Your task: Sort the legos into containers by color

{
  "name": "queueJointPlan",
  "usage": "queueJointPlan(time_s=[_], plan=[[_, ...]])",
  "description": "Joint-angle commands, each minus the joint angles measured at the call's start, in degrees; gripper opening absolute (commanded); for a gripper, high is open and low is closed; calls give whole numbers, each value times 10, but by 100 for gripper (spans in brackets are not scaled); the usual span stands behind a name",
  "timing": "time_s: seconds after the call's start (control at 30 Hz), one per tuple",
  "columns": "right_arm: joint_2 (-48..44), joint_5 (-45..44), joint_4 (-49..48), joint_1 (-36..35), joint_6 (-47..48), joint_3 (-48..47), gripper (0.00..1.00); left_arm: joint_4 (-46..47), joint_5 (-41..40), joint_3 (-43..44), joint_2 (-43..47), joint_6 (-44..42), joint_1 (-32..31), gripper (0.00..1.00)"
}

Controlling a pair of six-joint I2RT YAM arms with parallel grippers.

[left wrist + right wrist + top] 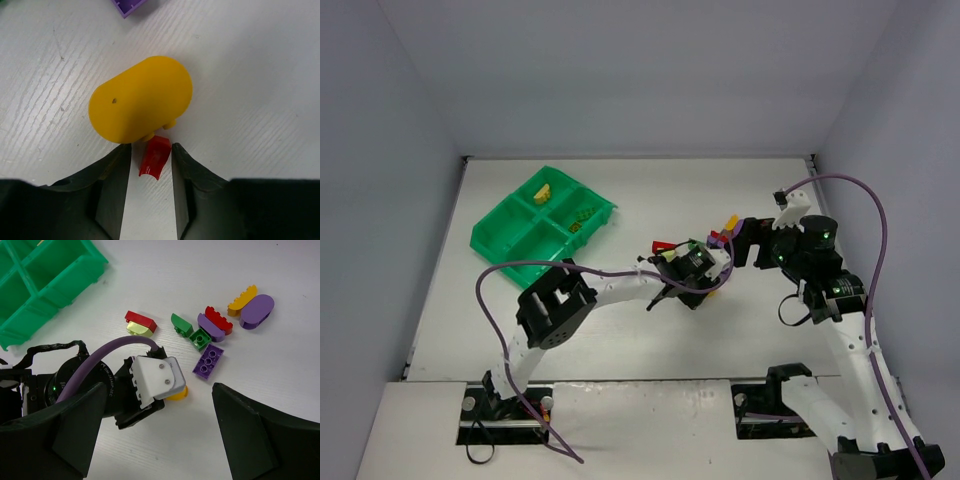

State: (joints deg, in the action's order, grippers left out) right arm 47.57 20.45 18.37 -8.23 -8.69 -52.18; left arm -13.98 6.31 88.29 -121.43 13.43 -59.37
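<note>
My left gripper [151,150] is closing, low over the table, its fingers either side of a small red lego [155,156]. A yellow rounded lego [141,99] lies just beyond the fingertips, touching the red one. In the right wrist view, a sliver of this yellow lego [179,394] shows under the left wrist. My right gripper [159,386] is wide open and empty, hovering to the right of the left wrist. Loose legos lie beyond: red-on-lime [140,322], green [181,324], purple flat [209,361], yellow [242,300], purple rounded [257,311]. The green tray [520,245] stands far left.
The tray holds a yellow piece [545,190] in its far compartment and lime pieces [582,215] in its right one. The left arm [620,285] stretches across the table's middle, with purple cables looping near both arms. Walls close the table on three sides.
</note>
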Motion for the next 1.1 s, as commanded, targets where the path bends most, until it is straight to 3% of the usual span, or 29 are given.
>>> queueJointPlan(time_s=[0.0,0.07,0.2,0.3,0.6,0.83,0.93,1.07], plan=[[-8,34,-38,-6,-5,-21,83,-17,-8,-29,23,4,-12,30],[-8,35,-38,-6,-5,-21,84,-17,-16,-39,28,4,-12,25],[-10,37,-38,-6,-6,-20,84,-14,-30,-55,42,5,-10,7],[-13,38,-38,-6,-6,-19,84,-14,-38,-65,53,-1,-4,0],[-10,40,-37,-6,-7,-21,84,-15,-39,-118,129,-1,43,0],[10,43,-39,-6,-7,-34,84,-55,-43,-157,237,-25,125,0],[19,46,-40,-5,-7,-37,84,-83,-40,-159,290,-29,176,0],[30,63,-44,-6,-11,-35,84,-116,-24,-156,376,-37,317,0]])
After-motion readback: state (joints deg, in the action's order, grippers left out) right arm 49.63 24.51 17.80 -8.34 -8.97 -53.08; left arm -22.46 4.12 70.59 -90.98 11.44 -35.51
